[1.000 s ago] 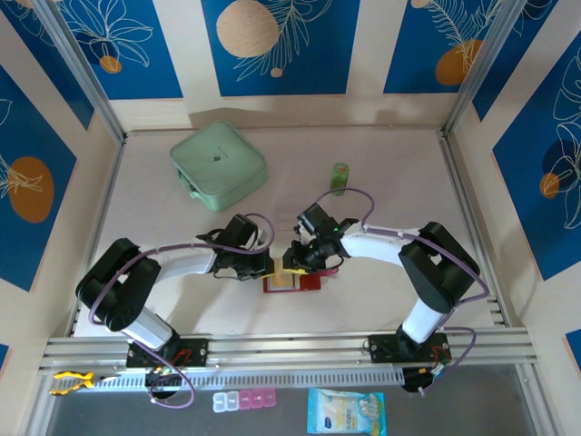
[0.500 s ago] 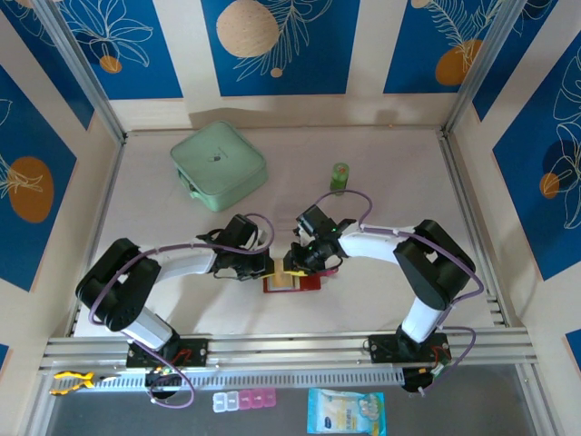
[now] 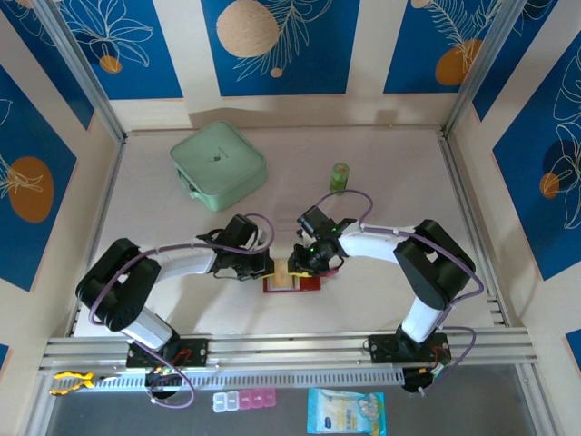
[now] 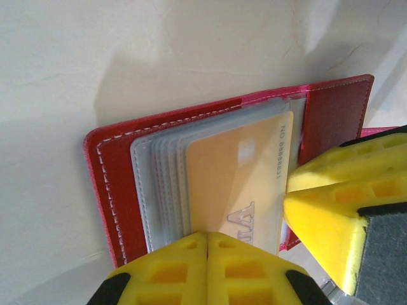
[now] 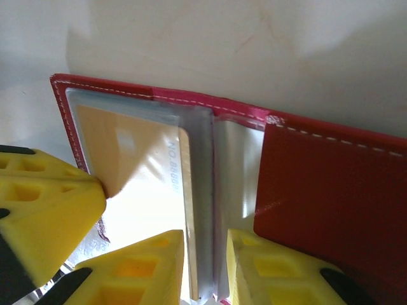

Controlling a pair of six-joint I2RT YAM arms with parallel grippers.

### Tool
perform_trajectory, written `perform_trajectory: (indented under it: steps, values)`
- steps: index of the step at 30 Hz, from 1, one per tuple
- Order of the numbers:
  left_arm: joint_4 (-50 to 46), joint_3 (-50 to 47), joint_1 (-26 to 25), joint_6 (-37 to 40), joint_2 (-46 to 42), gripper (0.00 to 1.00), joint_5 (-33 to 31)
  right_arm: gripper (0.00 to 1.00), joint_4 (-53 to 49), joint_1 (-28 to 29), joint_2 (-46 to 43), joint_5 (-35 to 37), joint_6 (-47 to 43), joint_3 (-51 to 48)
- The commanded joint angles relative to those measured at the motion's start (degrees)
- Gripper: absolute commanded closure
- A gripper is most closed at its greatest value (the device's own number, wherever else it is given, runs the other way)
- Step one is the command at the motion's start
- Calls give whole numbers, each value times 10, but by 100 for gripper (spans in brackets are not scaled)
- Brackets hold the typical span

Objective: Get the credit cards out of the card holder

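**Right gripper closes in on the card's edge**

Over the last second its jaws have narrowed; they now straddle the edge of the yellow-orange credit card and its clear sleeve. Left gripper, fingers pressed together, pins the card holder, lying open on the table. No card is out yet; the pull can likely start once the right jaws close.

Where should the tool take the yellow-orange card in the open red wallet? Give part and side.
Grip the yellow-orange plastic card by its long printed edge beside the centre fold of the open dark red card holder, where it shows past the clear sleeve. Come from the fold side.
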Motion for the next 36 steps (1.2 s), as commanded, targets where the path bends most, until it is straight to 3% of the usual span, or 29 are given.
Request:
perform_trajectory:
  steps: [1,8,20,36]
  values:
    - [-29,-3,-5,3,-8,98,2,75,-22,-3,-27,8,-13,12]
    - [-65,16,-5,15,-35,93,-14,75,0,-6,-52,-9,-9,-5]
    - [-60,5,-5,20,-10,99,-8,74,48,-9,-36,-55,2,-26]
    - [-56,-6,-5,20,0,100,-10,76,64,-9,-4,-75,3,-24]
